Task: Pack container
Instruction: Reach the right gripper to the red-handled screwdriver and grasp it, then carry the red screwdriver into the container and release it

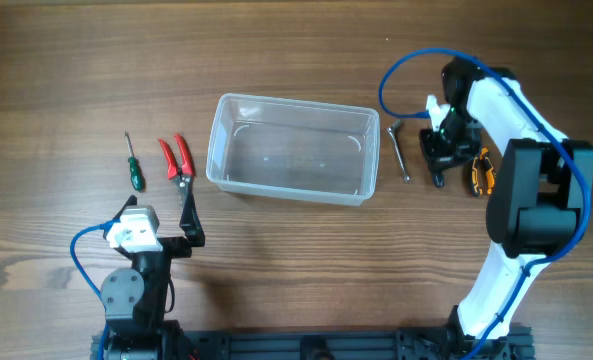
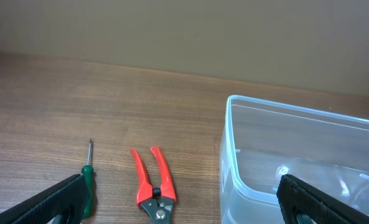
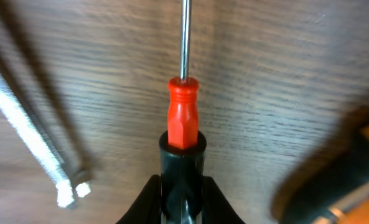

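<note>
Empty container (image 1: 291, 150) stands at mid-bench (image 1: 76, 80), open side up to receive the tools laid out on either side of it. The right end effector (image 3: 183, 190) is closed on the black handle of the red screwdriver (image 3: 183, 118), shaft pointing away from the wrist, which looks like the pick-up step. Whether the tool is clear of the bench cannot be told. The wrench (image 1: 400, 150) lies between this grasp and the container's right wall, apart from both. The left end effector (image 2: 181, 183) is spread wide and holds nothing. It is raised at the near left, facing the pliers (image 2: 154, 183) and green screwdriver (image 2: 87, 180), probably staged for them. An orange-and-black tool (image 1: 479, 172) at far right is partly covered by the right arm (image 1: 506, 110), so its kind is unclear. The right wrist view shows the finger ends, and the left wrist view crops the container's near wall
</note>
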Robot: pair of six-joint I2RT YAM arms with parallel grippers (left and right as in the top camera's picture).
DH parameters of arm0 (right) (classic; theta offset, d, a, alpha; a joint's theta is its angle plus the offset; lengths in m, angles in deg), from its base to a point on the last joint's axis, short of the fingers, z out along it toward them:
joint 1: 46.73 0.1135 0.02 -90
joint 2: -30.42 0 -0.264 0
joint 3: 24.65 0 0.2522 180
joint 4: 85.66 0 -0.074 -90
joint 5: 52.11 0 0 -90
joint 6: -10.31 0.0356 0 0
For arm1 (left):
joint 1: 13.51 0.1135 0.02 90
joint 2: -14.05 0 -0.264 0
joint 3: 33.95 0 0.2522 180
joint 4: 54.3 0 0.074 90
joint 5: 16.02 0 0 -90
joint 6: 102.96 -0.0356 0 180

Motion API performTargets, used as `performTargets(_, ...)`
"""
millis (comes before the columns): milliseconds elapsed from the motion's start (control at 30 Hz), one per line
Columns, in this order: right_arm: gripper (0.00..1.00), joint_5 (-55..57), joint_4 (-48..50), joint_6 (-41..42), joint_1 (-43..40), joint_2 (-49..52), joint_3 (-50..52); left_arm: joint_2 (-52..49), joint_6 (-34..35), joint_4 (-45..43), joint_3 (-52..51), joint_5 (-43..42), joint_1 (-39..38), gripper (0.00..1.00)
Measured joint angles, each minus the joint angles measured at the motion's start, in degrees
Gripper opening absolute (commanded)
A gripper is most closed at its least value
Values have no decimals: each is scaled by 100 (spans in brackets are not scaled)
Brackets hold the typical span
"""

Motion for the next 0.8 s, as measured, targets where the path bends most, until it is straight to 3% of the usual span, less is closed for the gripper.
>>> performTargets(233,4,-348,-557,-404,315,-761,-2116,0,0,-2,0,0,0,100)
performTargets(367,4,-732,-468,-1193,1403,-1598,-2295,0,0,-2,0,0,0,100)
performTargets(500,4,-1432,-361,-2004,2717,-1657,-2297,0,0,-2,0,0,0,100)
performTargets(633,4,-1628,-258,-2562,3333,-1285,-2297,0,0,-2,0,0,0,100)
performTargets(800,4,-1604,-435,-2726,3377,131,-2295,0,0,-2,0,0,0,100)
